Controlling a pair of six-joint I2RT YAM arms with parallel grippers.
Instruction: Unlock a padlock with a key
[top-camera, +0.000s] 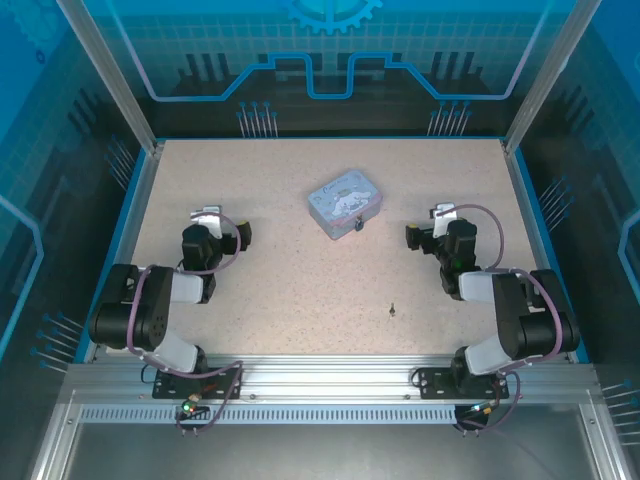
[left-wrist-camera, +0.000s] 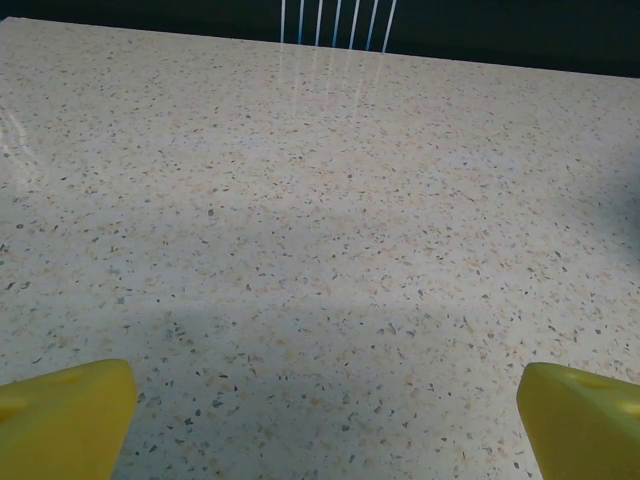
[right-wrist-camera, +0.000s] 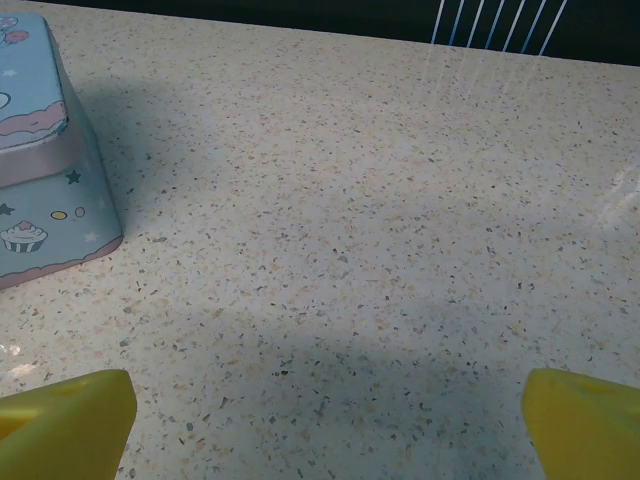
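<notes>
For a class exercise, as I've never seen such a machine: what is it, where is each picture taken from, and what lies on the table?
Two robot arms stand bolted at the near edge of the table. One camera looks down from above and behind; one sits on each wrist, showing yellow fingertips. The left pincer and right pincer are open and hold nothing. On the table lie a pale-blue tin, a tiny padlock at its near edge, and a small key nearer the arms.
</notes>
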